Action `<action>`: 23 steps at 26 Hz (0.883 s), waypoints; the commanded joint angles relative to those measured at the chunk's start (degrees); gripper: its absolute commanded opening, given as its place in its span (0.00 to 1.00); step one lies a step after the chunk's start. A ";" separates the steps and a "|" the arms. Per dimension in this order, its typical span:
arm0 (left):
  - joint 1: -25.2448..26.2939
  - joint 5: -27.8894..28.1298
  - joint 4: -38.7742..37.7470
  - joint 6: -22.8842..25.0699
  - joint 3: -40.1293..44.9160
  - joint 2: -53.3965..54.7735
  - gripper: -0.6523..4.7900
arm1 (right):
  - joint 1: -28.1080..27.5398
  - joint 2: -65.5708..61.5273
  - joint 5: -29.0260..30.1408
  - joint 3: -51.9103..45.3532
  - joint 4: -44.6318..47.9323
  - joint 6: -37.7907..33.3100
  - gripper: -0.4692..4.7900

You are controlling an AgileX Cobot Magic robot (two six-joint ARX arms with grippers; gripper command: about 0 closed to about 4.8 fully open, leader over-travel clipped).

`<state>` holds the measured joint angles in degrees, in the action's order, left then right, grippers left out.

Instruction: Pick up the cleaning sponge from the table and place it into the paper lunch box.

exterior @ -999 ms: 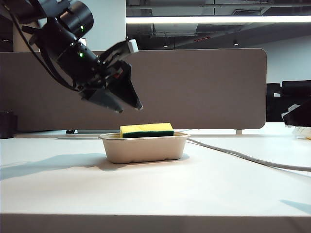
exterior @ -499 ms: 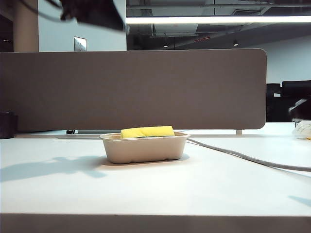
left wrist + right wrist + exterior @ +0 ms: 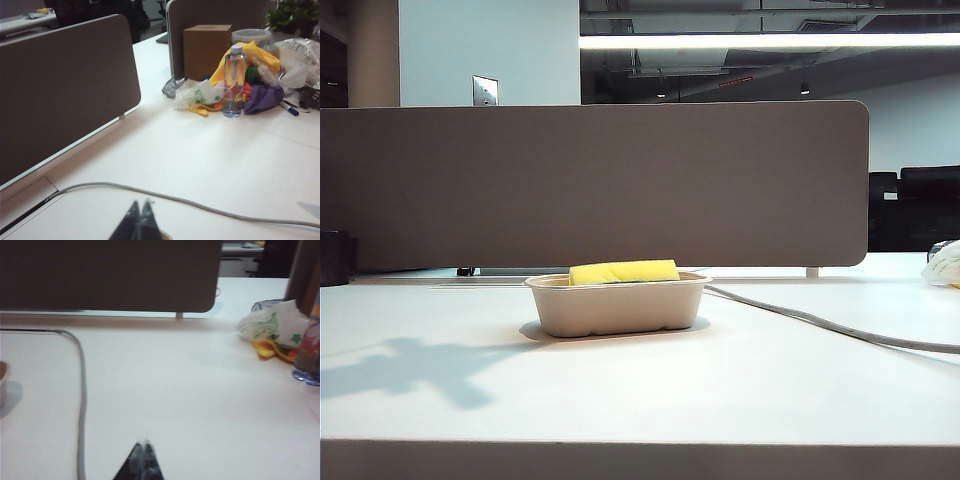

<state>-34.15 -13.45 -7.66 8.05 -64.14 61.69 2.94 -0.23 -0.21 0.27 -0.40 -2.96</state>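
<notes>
Cleaning sponge (image 3: 623, 271) lying in the paper lunch box (image 3: 617, 305) on the desk (image 3: 720, 390), well apart from my left gripper (image 3: 139, 206) and right gripper (image 3: 144, 443), both jaws pressed together, empty, above bare desk.

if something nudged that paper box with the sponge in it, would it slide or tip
Probably slide: the paper lunch box sits low and wide on the smooth table. It likely is light, being thin pulp holding only the foam sponge. The sponge pokes above the rim, so a hard knock might dislodge it.

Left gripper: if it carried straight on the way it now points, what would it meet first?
Most likely the grey cable lying across the table just ahead of the shut left gripper. Beyond that is bare tabletop up to the water bottle, though depth is hard to judge.
</notes>
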 commanded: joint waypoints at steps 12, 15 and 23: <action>0.00 -0.31 -0.44 0.04 -0.11 -0.42 0.11 | -0.39 0.00 0.22 0.04 0.24 0.00 0.08; 0.15 -0.26 -0.39 0.07 -0.11 -0.52 0.11 | -0.35 0.00 0.22 0.04 0.24 0.00 0.08; 0.17 3.41 -2.93 3.28 -0.11 -0.44 0.11 | -0.35 0.00 0.22 0.04 0.24 0.00 0.08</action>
<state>-34.11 -12.12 -9.74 10.70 -64.12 61.43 2.55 -0.21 0.01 0.27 -0.97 -2.94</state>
